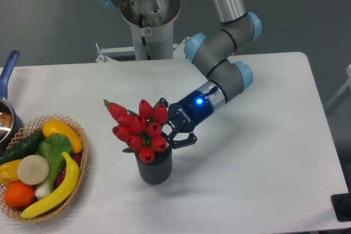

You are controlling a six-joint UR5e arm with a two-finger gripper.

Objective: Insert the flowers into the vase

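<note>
End effector [173,125] sits just right of the flowers [139,126], its fingers around the stems. Red tulip buds stand in the dark ribbed vase [154,169] on the white bench [247,179], near a wicker basket [82,164] of produce.

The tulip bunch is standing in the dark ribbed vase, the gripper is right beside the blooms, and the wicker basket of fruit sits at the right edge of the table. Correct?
Not quite: the wicker basket sits at the left edge of the table, not the right, as the camera view shows. The rest holds: the flowers stand in the vase, with the gripper right beside the blooms.
</note>
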